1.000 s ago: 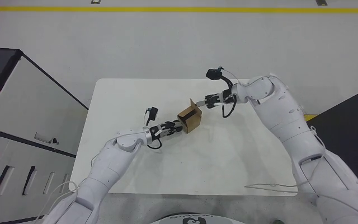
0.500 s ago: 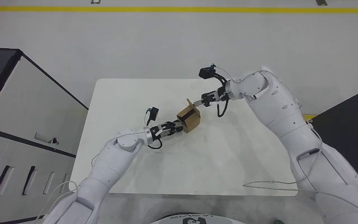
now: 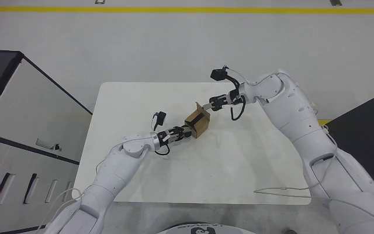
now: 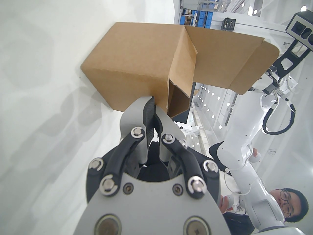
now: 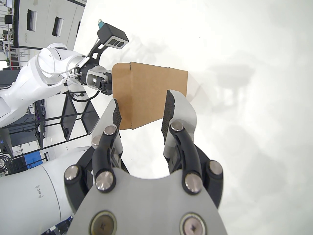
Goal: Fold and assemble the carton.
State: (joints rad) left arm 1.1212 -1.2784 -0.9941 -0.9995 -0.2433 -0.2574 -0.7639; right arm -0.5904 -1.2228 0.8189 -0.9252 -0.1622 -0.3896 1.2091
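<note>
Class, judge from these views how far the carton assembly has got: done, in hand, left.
Done: the brown cardboard carton stands opened into a box on the white table. In hand: the left gripper is shut on one edge; the open right gripper straddles a flap. Left: flaps stick out unfolded, one end open.

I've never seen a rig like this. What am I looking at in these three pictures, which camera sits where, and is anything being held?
This is a two-armed robot working at a white table. One picture looks down from a camera above its arms. The other two come from cameras on each wrist, looking out along that arm's fingers. On the table stands a brown cardboard carton, partly folded, with a flap sticking up. The left gripper has its fingers closed on one edge of the carton. The right gripper is open at the raised flap on the opposite side; I cannot tell whether it touches it.
</note>
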